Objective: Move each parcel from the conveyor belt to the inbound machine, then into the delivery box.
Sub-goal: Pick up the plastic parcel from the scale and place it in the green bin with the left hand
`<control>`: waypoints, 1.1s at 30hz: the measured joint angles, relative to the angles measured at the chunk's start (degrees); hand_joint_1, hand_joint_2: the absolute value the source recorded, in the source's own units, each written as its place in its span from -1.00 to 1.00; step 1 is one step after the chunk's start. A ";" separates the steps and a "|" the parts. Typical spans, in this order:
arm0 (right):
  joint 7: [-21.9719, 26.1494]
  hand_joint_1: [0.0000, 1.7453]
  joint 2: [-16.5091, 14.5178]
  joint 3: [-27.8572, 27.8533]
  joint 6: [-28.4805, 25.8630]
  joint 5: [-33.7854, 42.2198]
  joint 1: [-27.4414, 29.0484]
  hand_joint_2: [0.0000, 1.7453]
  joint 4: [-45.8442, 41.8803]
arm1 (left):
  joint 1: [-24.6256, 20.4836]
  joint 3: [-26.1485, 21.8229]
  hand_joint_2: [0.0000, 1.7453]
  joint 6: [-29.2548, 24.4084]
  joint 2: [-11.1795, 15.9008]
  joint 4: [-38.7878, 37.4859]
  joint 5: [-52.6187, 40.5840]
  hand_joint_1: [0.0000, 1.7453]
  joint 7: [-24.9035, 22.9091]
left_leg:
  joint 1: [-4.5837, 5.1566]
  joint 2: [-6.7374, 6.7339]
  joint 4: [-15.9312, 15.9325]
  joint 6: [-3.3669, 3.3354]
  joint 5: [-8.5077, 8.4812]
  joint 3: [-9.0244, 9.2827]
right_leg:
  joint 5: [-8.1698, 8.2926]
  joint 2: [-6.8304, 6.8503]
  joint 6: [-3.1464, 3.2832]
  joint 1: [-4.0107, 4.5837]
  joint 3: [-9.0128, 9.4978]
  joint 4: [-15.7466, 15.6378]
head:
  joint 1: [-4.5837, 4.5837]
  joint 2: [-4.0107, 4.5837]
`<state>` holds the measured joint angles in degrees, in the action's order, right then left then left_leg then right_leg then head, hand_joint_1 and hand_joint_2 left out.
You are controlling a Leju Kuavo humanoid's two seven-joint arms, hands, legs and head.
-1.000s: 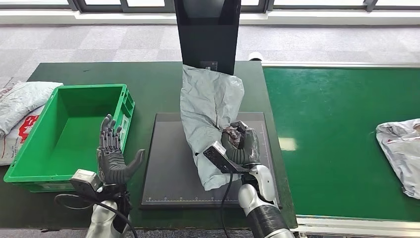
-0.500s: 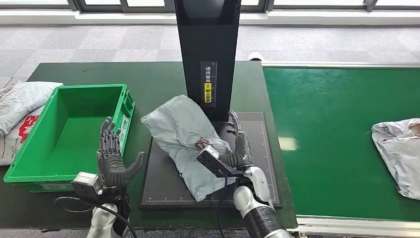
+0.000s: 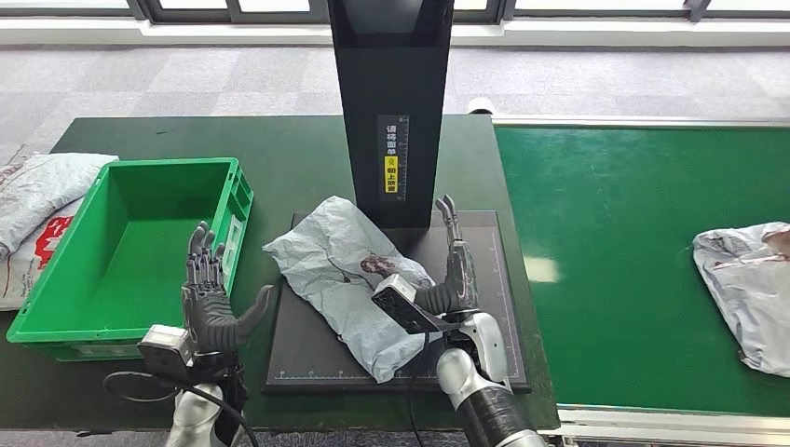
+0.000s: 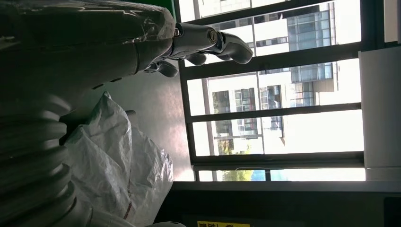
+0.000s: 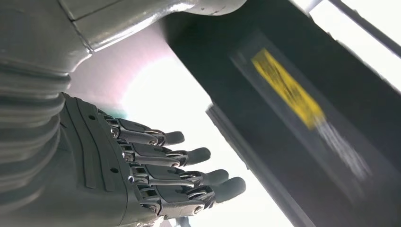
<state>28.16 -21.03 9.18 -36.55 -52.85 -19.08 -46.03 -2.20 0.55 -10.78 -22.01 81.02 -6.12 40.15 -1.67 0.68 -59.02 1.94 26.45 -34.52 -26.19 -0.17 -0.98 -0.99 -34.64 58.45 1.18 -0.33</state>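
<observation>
Parcel: we see the grey parcel [image 3: 349, 270] lying on the inbound machine's black plate [image 3: 307, 358].
Right hand [image 3: 454, 270]: at the parcel's 3 o'clock, fingers straight, holding nothing.
Left hand [image 3: 212, 293]: fingers spread, beside the green delivery box [image 3: 56, 307].

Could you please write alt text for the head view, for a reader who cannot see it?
A grey parcel lies on the dark platform of the inbound machine, the robot's right hand open beside it. The left hand is open by an empty green box; another parcel lies on the conveyor belt.

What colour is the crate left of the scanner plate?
Bright green crate, clearest in the head view.
</observation>
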 joint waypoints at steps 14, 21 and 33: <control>11.84 -1.00 1.51 0.47 -3.78 7.77 8.45 1.00 -36.66 | -4.08 6.82 1.00 -5.94 0.87 -4.84 -5.96 -1.00 0.00 | 0.02 -0.14 -0.05 0.01 0.03 0.00 | 0.02 -0.08 0.00 -0.02 -0.17 -0.02 | 0.00 0.00; 11.98 -1.00 1.89 0.41 -3.75 11.24 10.87 1.00 -51.93 | -16.75 16.33 1.00 -13.53 -0.06 -23.06 -16.72 -1.00 -3.82 | 0.04 -0.26 -0.05 0.01 0.03 0.04 | 0.12 -0.20 -0.01 -0.05 -0.12 -0.02 | 0.00 0.00; 11.97 -1.00 2.01 0.41 -3.58 13.63 11.07 1.00 -53.74 | -30.42 35.79 1.00 -22.28 -0.26 -50.11 -30.68 -1.00 -28.22 | 0.03 -0.30 -0.04 0.02 0.02 0.04 | 0.12 -0.26 0.01 -0.03 -0.10 -0.01 | 0.00 0.00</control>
<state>40.13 -19.02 9.60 -40.13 -39.22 -8.00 -99.78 -32.63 36.34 -33.06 -22.27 30.91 -36.80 11.93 -1.64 0.38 -59.06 1.96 26.47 -34.47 -26.07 -0.43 -0.97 -1.01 -34.75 58.44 1.18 -0.33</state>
